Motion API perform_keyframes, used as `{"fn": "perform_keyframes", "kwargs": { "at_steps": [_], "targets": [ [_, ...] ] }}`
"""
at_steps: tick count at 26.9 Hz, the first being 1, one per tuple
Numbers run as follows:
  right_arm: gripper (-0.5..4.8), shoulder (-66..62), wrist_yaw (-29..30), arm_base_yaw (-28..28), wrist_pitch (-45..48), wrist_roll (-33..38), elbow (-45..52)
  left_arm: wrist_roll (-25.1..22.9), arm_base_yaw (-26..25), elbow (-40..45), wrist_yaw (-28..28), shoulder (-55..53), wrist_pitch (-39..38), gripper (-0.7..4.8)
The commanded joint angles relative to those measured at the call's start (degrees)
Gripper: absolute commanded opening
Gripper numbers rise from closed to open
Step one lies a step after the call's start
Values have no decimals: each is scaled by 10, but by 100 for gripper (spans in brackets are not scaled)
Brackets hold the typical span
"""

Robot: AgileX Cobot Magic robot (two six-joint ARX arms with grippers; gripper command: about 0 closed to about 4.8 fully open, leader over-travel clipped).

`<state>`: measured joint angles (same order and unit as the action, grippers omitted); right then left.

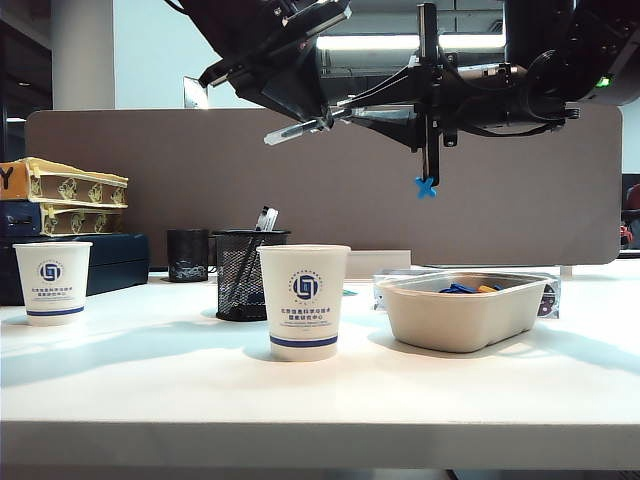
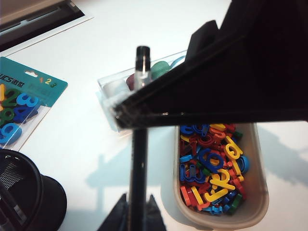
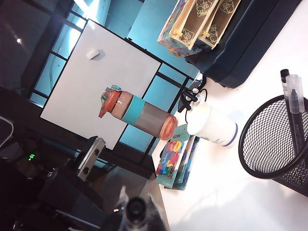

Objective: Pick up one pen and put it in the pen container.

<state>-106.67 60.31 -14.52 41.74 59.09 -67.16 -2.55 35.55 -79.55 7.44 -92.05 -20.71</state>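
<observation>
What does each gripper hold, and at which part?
Both hold the pen, high above the table: left gripper partway along the barrel, right gripper at one end.

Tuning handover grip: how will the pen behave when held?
Held aloft between left gripper and right gripper, the pen looks stiff: straight across its unsupported span. Smooth round barrel probably slips or twists in a pinch. Slim, so likely light.
</observation>
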Motion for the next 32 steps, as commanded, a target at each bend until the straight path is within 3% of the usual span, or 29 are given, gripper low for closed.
{"fn": "perform_keyframes", "kwargs": {
  "at_steps": [1, 3, 14, 17, 22, 26, 32],
  "targets": [
    [39, 4, 3, -1, 6, -1, -2, 2, 0, -3, 5, 3, 7, 16],
    [39, 4, 2, -1, 6, -2, -2, 2, 0, -3, 5, 3, 7, 92],
    [28, 3, -2, -1, 21, -6, -3, -7, -21, -4, -3, 8, -29, 94],
    [17, 2, -6, -1, 18, -11, -16, -7, -38, -3, -4, 28, -54, 152],
    [8, 2, -13, -1, -6, -30, -54, -7, -45, -3, -3, 72, -64, 152],
    [8, 2, -16, -1, -32, -56, -61, -7, -45, -3, -4, 99, -116, 153],
    [8, 2, -17, -2, -70, -104, -91, -44, -45, -2, -53, 105, -201, 154]
  ]
}}
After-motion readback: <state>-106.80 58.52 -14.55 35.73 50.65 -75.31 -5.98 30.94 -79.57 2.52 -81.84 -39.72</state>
